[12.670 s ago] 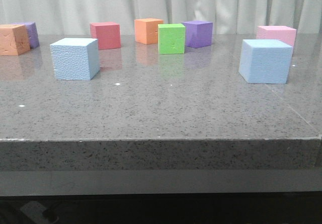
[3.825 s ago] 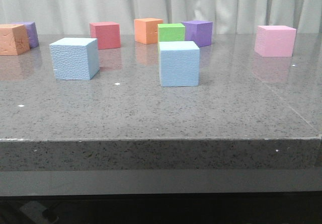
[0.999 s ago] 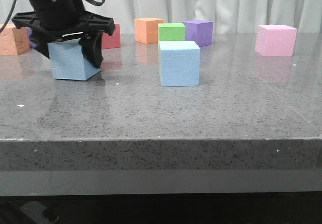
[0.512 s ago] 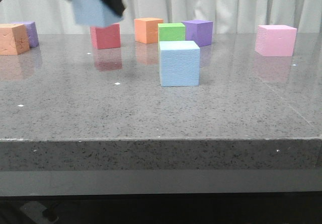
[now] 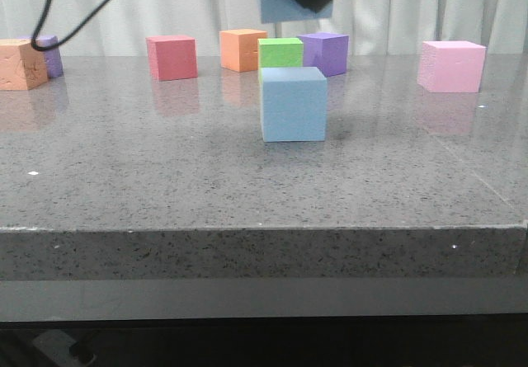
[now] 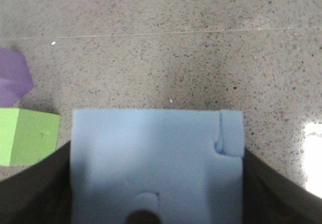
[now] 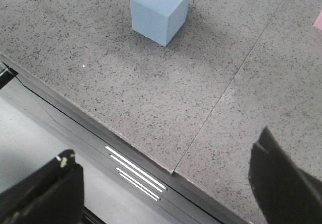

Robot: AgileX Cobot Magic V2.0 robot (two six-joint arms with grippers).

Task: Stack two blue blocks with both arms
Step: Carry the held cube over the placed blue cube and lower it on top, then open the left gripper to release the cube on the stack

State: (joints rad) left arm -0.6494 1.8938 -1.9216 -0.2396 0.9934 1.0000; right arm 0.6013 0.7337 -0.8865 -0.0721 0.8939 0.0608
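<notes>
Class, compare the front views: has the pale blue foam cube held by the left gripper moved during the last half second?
Yes. The held blue cube has travelled rightward, from above the red cube to above the resting blue cube.

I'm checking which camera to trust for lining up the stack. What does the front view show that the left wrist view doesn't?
Only the front view shows the resting blue block directly below the raised one, plus the red block and orange block. Only the left wrist view shows the notched face of the held blue block between the left hand's fingers. Both show the held block, the green block, a purple block, the pink block and the table.
</notes>
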